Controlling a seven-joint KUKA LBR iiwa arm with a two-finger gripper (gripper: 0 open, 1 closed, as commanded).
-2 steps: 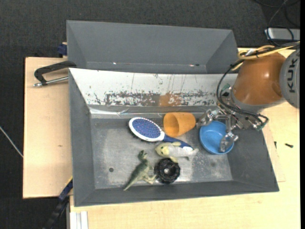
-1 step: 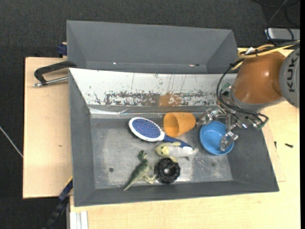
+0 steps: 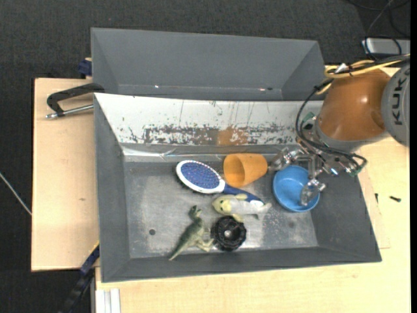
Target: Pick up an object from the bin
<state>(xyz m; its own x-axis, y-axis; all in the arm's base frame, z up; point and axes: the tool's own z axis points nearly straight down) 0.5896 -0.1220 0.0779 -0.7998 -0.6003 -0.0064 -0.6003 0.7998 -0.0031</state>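
Along the near wall of the bin point(image 3: 234, 259) lie a green toy dinosaur point(image 3: 189, 232) and a black round part point(image 3: 229, 233), with a yellow-and-white toy point(image 3: 238, 206) just behind them. Further back, at the right, the gripper point(image 3: 301, 173) is over a blue cup point(image 3: 293, 191), fingers apart, one tip inside the rim. Beyond these lie a blue-and-white oval brush point(image 3: 199, 176) and an orange cup point(image 3: 244, 169) on its side.

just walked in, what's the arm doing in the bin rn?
The arm comes in from the right, with its gripper down at the rim of a blue cup on the right side of the bin. Whether it has a grip is unclear. The orange cup, blue oval brush, green toy dinosaur and black round thing lie apart from it.
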